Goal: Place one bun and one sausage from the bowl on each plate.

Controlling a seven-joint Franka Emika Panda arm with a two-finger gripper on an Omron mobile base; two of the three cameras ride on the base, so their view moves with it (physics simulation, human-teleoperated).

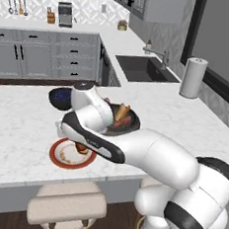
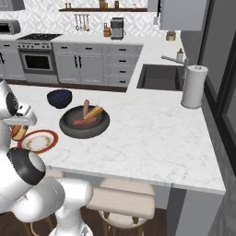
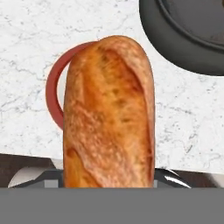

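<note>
A: Stock, largest first?
B: Bowl, sausages and one bun inside. Red-rimmed plate at its eight o'clock, seemingly bare.
A: Gripper?
B: Clamped on a bun above that plate; nothing delivered yet.

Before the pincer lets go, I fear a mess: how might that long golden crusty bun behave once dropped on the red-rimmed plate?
The long golden crusty bun looks stiff, so likely keeps shape. Its rounded sides may let it roll on the flat red-rimmed plate. Probably light.
</note>
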